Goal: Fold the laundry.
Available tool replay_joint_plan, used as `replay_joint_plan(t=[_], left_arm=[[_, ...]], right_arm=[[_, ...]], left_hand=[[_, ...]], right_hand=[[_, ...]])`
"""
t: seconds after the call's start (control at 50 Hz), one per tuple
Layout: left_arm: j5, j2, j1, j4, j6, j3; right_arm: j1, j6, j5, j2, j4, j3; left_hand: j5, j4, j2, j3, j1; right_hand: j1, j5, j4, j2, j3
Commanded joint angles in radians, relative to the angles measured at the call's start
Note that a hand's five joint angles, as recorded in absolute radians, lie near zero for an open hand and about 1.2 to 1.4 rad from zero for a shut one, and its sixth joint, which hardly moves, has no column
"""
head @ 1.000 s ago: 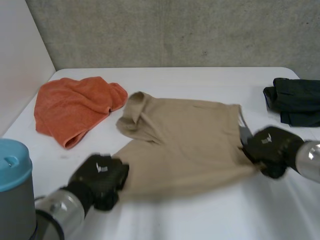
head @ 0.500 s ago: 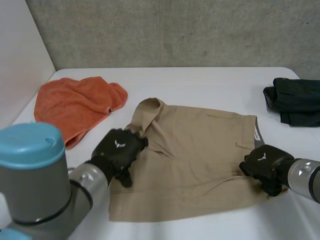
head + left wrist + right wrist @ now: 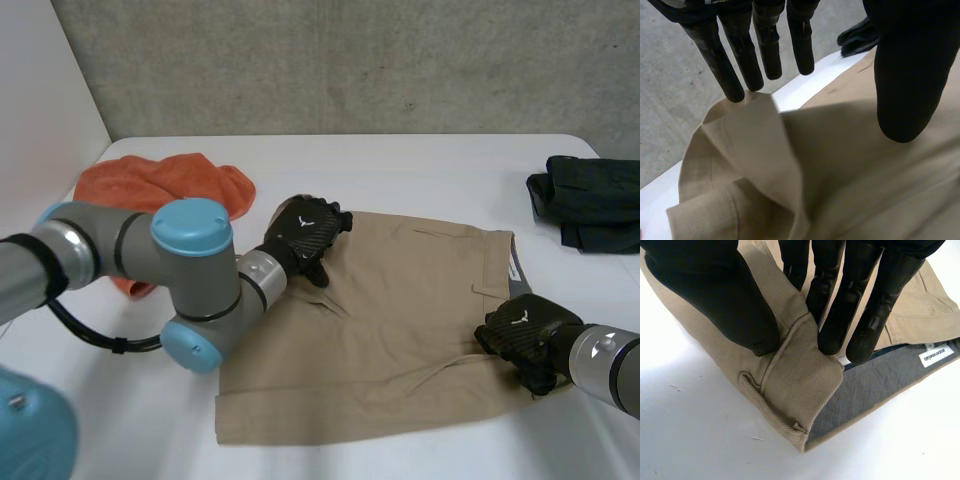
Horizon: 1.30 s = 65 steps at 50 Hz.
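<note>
Tan shorts (image 3: 400,310) lie spread across the middle of the white table (image 3: 420,160). My left hand (image 3: 305,232) hovers over their far left corner. In the left wrist view its fingers (image 3: 770,45) are straight and apart from the thumb, open, with a raised fold of the tan cloth (image 3: 740,165) just at the fingertips. My right hand (image 3: 522,335) is on the right edge, at the waistband. There its thumb (image 3: 715,295) and fingers pinch a corner of the waistband (image 3: 790,375), beside the grey inner lining (image 3: 875,385) and its label.
A crumpled orange towel (image 3: 150,185) lies at the back left, partly behind my left arm (image 3: 190,280). A folded dark garment (image 3: 590,200) sits at the right rear edge, also seen beyond the left fingertips (image 3: 857,37). A wall runs along the table's left side.
My left hand has swung from the near left corner to the far left corner and opened. The shorts now lie flatter. The right hand keeps its pinch and has barely shifted.
</note>
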Motion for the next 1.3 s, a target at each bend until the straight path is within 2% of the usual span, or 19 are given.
replay_joint_plan(t=[0.02,0.12,0.2,0.32,0.52,0.66,0.78,0.86,0.92,1.02,1.18,1.26,1.3], left_arm=[[-0.118,-0.112,0.069,-0.002,0.007,0.154],[-0.187,-0.161,0.162,-0.019,0.034,0.224],[-0.19,-0.153,0.179,-0.027,0.08,0.224],[-0.172,-0.089,0.175,-0.021,0.083,0.168],[-0.155,0.037,0.122,-0.027,0.082,0.038],[-0.162,0.246,0.088,-0.047,0.074,-0.198],[-0.167,0.456,0.019,-0.154,0.042,-0.42],[-0.168,0.591,-0.021,-0.258,-0.054,-0.543],[-0.165,0.631,-0.032,-0.295,-0.092,-0.586],[-0.168,0.632,-0.033,-0.34,-0.113,-0.671],[-0.171,0.55,-0.03,-0.323,-0.118,-0.732],[-0.21,0.488,-0.036,-0.312,-0.115,-0.723],[-0.245,0.468,-0.041,-0.298,-0.109,-0.717]], right_arm=[[-0.003,-0.002,-0.001,0.0,-0.012,0.014],[-0.005,-0.002,0.001,0.0,-0.02,0.014],[-0.003,-0.002,0.002,0.003,-0.023,0.014],[-0.003,-0.002,0.002,0.007,-0.029,0.012],[-0.002,0.024,0.001,0.008,-0.055,0.014],[0.0,0.091,0.004,0.008,-0.121,0.002],[-0.002,0.116,0.005,0.008,-0.138,-0.001],[0.0,0.116,0.007,0.008,-0.149,0.003],[0.0,0.117,0.007,0.008,-0.15,0.006],[-0.002,0.122,0.007,0.005,-0.152,0.009],[-0.003,0.122,0.008,0.0,-0.15,0.017],[-0.003,0.122,0.007,-0.001,-0.15,0.022],[-0.003,0.122,0.008,-0.003,-0.15,0.023]], left_hand=[[0.137,0.142,0.145,0.146,0.148],[0.155,0.16,0.163,0.163,0.166],[0.129,0.133,0.136,0.137,0.139],[0.079,0.083,0.086,0.087,0.089],[-0.006,-0.002,0.001,0.002,0.004],[-0.126,-0.122,-0.119,-0.118,-0.116],[-0.147,-0.143,-0.14,-0.139,-0.137],[-0.133,-0.128,-0.125,-0.124,-0.122],[-0.133,-0.128,-0.125,-0.124,-0.122],[-0.094,-0.09,-0.087,-0.086,-0.084],[0.049,0.054,0.057,0.057,0.06],[0.082,0.086,0.089,0.09,0.092],[0.202,0.206,0.209,0.21,0.212]], right_hand=[[0.409,0.227,0.206,0.217,0.202],[0.409,0.227,0.206,0.217,0.202],[0.409,0.227,0.206,0.217,0.202],[0.409,0.227,0.206,0.217,0.202],[0.409,0.227,0.206,0.217,0.202],[0.409,0.227,0.206,0.217,0.202],[0.409,0.227,0.206,0.217,0.202],[0.409,0.227,0.206,0.217,0.202],[0.409,0.227,0.206,0.217,0.202],[0.409,0.227,0.206,0.217,0.202],[0.409,0.227,0.206,0.217,0.202],[0.409,0.227,0.206,0.217,0.202],[0.409,0.227,0.206,0.217,0.202]])
